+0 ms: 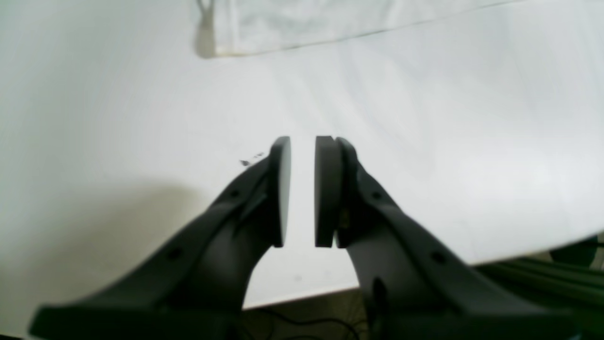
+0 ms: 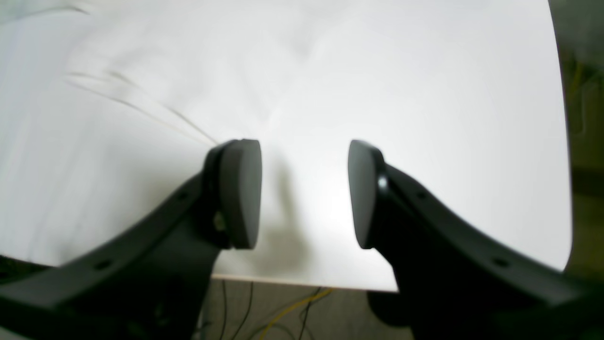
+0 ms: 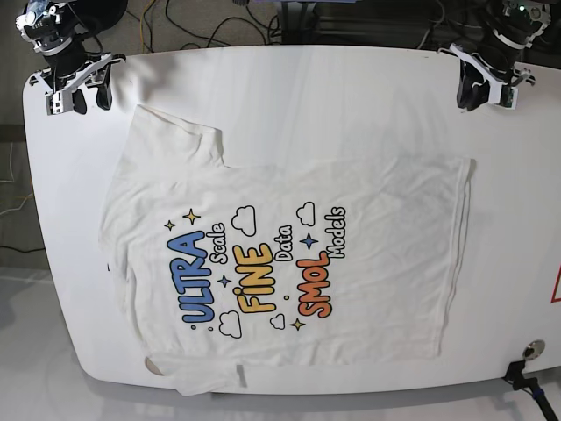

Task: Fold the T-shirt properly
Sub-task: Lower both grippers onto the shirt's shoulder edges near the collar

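The fingers (image 2: 240,193) of the right gripper (image 3: 72,83), at the base view's upper left, stand well apart with nothing between them, hovering over the bare table (image 3: 351,96) near its rim. The T-shirt (image 3: 289,263) lies spread flat, print up, across the middle of the table, collar toward the left side and hem toward the right, one sleeve bunched at the lower edge. The left gripper (image 3: 485,83), at the upper right, has its fingers (image 1: 325,189) only narrowly parted, also empty.

Both arms sit back at the far corners, wrists angled down toward the table, clear of the cloth. A likely fault is a pinch that catches only the top layer, or drags the shirt askew, since that narrow gap may skid over the fabric.
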`<control>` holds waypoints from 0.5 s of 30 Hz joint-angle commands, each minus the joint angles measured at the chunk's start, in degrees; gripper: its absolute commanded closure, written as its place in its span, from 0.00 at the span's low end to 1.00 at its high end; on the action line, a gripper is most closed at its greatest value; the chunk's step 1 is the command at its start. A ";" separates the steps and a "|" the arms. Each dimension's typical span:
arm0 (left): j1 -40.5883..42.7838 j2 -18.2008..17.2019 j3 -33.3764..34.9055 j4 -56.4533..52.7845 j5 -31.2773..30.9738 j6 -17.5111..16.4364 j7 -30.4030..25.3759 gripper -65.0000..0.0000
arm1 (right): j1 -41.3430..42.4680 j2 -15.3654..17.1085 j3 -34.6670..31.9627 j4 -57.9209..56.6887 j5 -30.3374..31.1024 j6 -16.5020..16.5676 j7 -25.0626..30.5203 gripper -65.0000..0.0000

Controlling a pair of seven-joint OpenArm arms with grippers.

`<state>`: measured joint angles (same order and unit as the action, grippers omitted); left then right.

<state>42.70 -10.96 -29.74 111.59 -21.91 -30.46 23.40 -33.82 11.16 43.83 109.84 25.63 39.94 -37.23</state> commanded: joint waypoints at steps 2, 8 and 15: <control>-1.19 -0.42 -0.49 -0.29 -0.76 0.23 -0.65 0.87 | 0.40 0.88 0.50 -0.64 0.61 0.06 1.31 0.57; -5.26 -0.61 -0.52 -4.62 0.12 0.75 -0.64 0.85 | 2.27 0.85 0.44 -1.46 0.63 0.06 0.94 0.57; -7.51 -0.59 -1.41 -7.68 0.53 1.57 -1.35 0.80 | 4.68 0.43 0.58 -1.94 1.75 0.06 0.33 0.55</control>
<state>34.83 -11.03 -30.50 102.91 -20.64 -28.73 23.14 -29.26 10.94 43.94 107.44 25.93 39.92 -37.98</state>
